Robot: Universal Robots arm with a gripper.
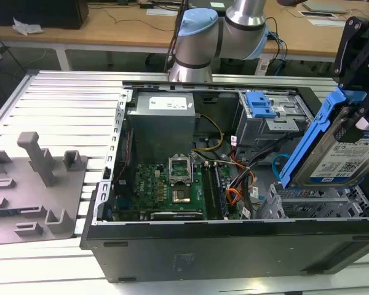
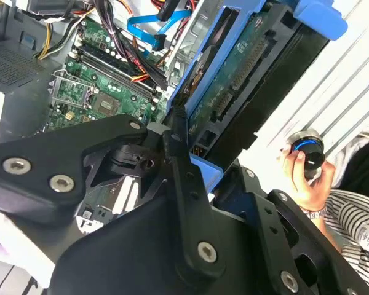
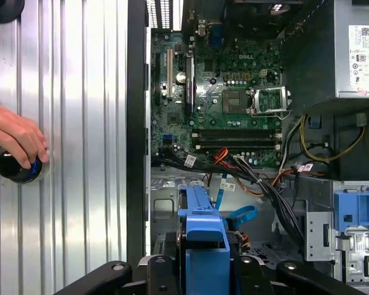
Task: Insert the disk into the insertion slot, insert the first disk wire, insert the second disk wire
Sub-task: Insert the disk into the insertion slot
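Gripper point(image 1: 358, 106) pinches the disk point(image 1: 338, 153) tilted over the insertion slot point(image 1: 313, 203), second disk wire point(image 1: 278, 165) just beside

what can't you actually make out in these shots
1. The disk: its far end is cut off by the exterior view's right edge.
2. The insertion slot: the tilted disk hides part of its opening in the exterior view.
3. The second disk wire: one end runs behind the disk in the first wrist view.
4. The round black knob: a hand covers part of it in the first wrist view.
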